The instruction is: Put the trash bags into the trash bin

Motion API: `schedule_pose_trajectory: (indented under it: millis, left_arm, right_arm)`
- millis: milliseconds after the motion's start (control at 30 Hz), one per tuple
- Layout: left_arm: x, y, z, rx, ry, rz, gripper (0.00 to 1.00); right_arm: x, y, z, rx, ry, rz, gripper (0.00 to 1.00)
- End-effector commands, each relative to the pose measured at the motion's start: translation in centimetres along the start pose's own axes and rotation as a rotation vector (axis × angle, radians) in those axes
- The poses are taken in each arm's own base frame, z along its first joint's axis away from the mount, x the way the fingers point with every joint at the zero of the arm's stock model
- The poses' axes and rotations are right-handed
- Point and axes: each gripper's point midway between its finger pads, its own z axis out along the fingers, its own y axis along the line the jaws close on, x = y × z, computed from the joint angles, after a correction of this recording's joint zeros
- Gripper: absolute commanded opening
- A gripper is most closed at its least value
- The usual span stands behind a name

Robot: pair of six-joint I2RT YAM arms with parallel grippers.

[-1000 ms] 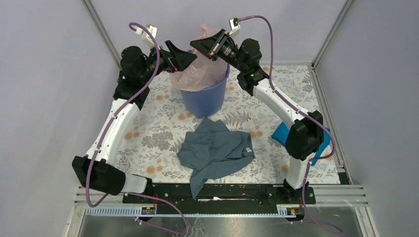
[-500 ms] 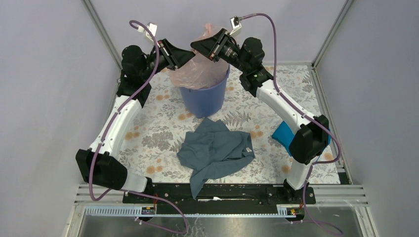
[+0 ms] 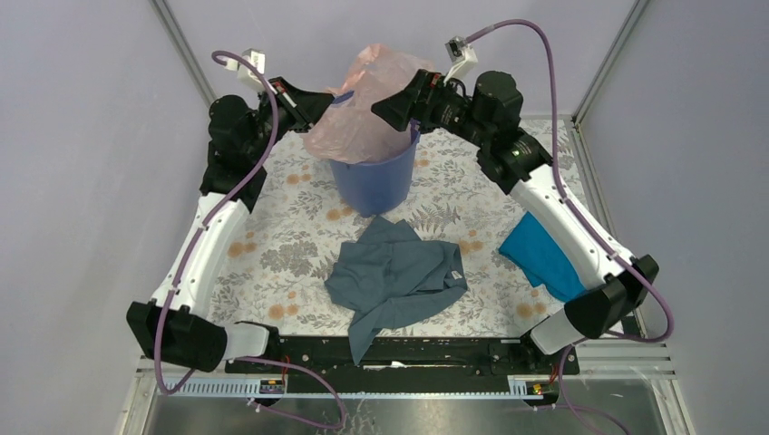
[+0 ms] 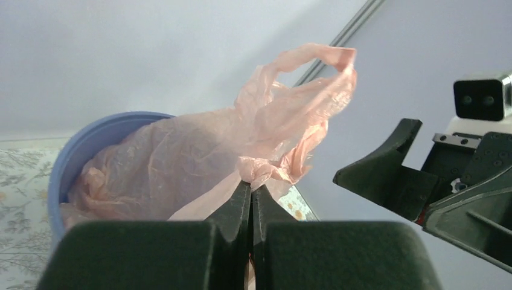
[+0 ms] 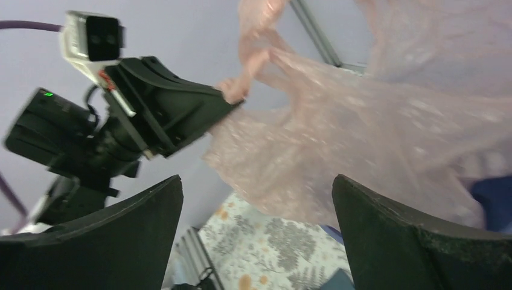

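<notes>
The pale pink trash bag (image 3: 363, 95) bulges up out of the round blue trash bin (image 3: 372, 181) at the back of the table, its lower part inside the rim. My left gripper (image 3: 328, 95) is shut on a bunched fold of the bag (image 4: 278, 121) at the bin's left, the pinch showing at its tips (image 4: 250, 184). To the right of the bag my right gripper (image 3: 385, 102) stands wide open (image 5: 256, 181), close to the plastic (image 5: 362, 139) but holding nothing. One looped handle sticks up free.
A grey-blue garment (image 3: 394, 276) lies crumpled mid-table in front of the bin. A turquoise cloth (image 3: 540, 254) lies at the right beside the right arm. Metal frame posts and walls stand close behind the bin.
The left gripper has shut on the bag. The right gripper has opened, let the bag go and drawn back to the right. The bag now spreads wider above the bin.
</notes>
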Motion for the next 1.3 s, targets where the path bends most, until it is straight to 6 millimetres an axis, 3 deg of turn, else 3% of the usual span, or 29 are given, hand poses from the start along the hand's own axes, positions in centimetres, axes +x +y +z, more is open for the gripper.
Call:
schedule_pose_trajectory:
  millis: [0,67,167,267,367,500,633,733,833,867,967,1033,1133,1267]
  left_arm:
    - [-2.4,-0.8,-1.6,-0.03,-0.091,0.048,0.0]
    - [-2.0,-1.1,-1.6,-0.012,-0.08,0.015,0.0]
    - [-1.7,-1.7,-1.6,0.024,-0.07,-0.02,0.0]
    - [-1.8,-1.7,-1.8,0.014,-0.073,-0.025,0.0]
    - [-1.8,-1.7,-1.9,0.004,-0.074,-0.027,0.0]
    - [-1.7,-1.6,-2.4,-0.01,-0.071,-0.016,0.0]
    - [-1.5,-1.3,-2.7,-0.023,-0.073,-0.013,0.0]
    - [-1.4,-1.2,-2.6,-0.023,-0.074,-0.02,0.0]
    - [-1.6,-1.2,-2.5,-0.022,-0.08,-0.017,0.0]
    - [-1.7,-1.2,-2.4,-0.025,-0.084,-0.016,0.0]
    - [-1.6,-1.1,-2.2,-0.019,-0.082,-0.025,0.0]
    - [-1.2,-1.1,-1.8,-0.006,-0.065,-0.045,0.0]
    - [-0.3,-1.1,-1.1,0.023,-0.025,-0.083,0.0]
    - [0.1,-1.0,-0.2,0.036,0.018,-0.104,0.0]
  right_arm:
    - [-1.7,-2.9,-3.3,0.217,-0.048,-0.173,1.0]
    - [-4.3,-6.0,-4.5,0.359,-0.114,-0.135,1.0]
    - [-6.5,-8.4,-4.6,0.371,-0.165,-0.04,1.0]
    - [-7.6,-9.1,-2.9,0.345,-0.192,-0.041,0.99]
    - [-8.7,-10.3,-1.0,0.362,-0.185,-0.044,0.86]
    - [-11.8,-13.0,0.4,0.393,-0.251,-0.02,0.84]
    - [-13.1,-15.5,1.8,0.371,-0.285,0.056,0.82]
    - [-11.3,-15.6,3.8,0.291,-0.226,0.14,0.63]
    - [-7.6,-14.2,5.9,0.172,-0.162,0.279,0.52]
    - [-5.8,-13.9,6.6,0.146,-0.141,0.302,0.49]
    - [-2.9,-11.4,8.5,0.105,-0.106,0.279,0.48]
    - [-0.7,-11.0,9.8,0.113,-0.062,0.262,0.45]
    - [2.4,-12.5,10.7,0.194,-0.01,0.239,0.42]
    - [4.2,-16.2,10.0,0.338,0.022,0.124,0.42]
